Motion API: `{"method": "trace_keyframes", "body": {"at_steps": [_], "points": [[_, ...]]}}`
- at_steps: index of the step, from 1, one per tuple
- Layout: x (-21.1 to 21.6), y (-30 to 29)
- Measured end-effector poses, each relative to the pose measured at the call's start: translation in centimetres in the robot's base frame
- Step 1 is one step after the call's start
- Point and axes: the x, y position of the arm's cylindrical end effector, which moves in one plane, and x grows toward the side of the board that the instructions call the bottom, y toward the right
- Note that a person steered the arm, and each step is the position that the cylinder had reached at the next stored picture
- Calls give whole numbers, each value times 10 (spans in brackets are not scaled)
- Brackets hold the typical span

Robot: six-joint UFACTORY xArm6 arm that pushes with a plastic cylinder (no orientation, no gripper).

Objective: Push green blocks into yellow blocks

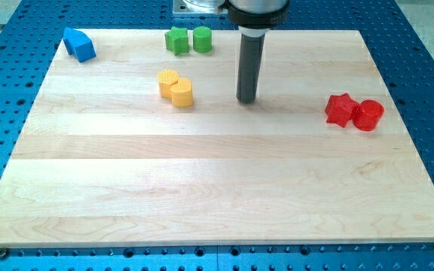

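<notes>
A green star-shaped block (pixel 176 40) and a green cylinder (pixel 203 38) sit side by side, just apart, near the board's top edge. Below them, a yellow block with a notched top (pixel 168 81) and a yellow cylinder (pixel 181 93) touch each other. My tip (pixel 247 99) rests on the board to the right of the yellow pair and below and right of the green pair, touching no block.
A blue wedge-like block (pixel 79 44) lies at the top left corner. A red star block (pixel 341 109) and a red cylinder (pixel 368 115) touch each other at the view's right. The wooden board (pixel 217 188) lies on a blue perforated table (pixel 428 45).
</notes>
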Motion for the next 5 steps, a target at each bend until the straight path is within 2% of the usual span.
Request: {"method": "trace_keyframes", "body": {"at_steps": [2, 4, 5], "points": [[-137, 16], [-149, -39], [-155, -45]]}}
